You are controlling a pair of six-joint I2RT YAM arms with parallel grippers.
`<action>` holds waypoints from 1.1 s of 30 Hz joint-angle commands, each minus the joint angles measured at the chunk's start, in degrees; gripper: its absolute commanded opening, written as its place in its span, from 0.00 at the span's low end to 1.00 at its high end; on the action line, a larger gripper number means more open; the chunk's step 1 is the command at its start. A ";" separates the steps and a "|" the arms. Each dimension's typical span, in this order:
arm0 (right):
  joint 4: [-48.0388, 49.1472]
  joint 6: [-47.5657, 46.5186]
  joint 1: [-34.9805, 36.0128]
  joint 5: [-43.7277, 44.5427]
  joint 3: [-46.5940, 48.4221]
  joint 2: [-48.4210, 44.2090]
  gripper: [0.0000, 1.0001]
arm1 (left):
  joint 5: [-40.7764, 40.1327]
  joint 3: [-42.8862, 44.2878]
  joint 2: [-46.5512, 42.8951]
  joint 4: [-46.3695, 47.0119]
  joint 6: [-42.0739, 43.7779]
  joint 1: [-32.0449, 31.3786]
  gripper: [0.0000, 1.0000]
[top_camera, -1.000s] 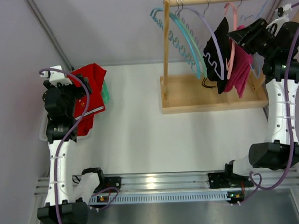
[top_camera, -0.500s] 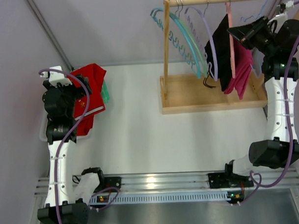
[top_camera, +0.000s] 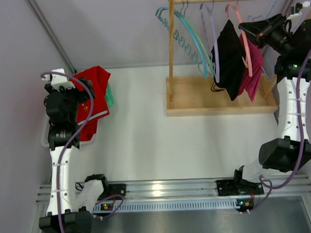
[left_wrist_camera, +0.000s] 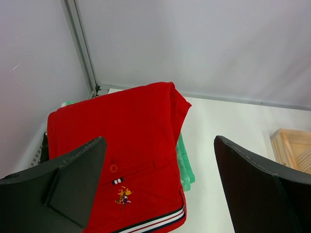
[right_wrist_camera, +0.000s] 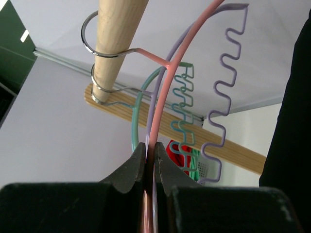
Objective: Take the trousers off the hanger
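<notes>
— Down at the left, my left gripper (left_wrist_camera: 159, 140) hangs spread above the folded red polo shirt (left_wrist_camera: 131, 121), parked clear, I reckon.
— And farther back?
— My right gripper (right_wrist_camera: 149, 148) pinches the pink wire hanger (right_wrist_camera: 165, 62), likely to steady it on the round wooden rail (right_wrist_camera: 119, 24). Its magenta trousers (top_camera: 254, 77) hang there, long axis vertical, lower end pointing down at the wooden base (top_camera: 195, 97).
</notes>
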 commanded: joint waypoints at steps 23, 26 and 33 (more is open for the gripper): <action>23.47 13.60 -4.42 -1.61 -7.41 -13.98 0.00 | 3.34 2.59 0.39 2.32 1.74 0.24 0.99; 24.35 14.92 -4.94 -2.40 -11.81 -17.32 0.00 | 4.21 2.85 0.74 2.32 1.65 0.24 0.99; 22.25 16.33 -6.52 -3.37 -19.37 -26.10 0.00 | 7.91 2.85 0.48 3.81 2.36 0.24 0.99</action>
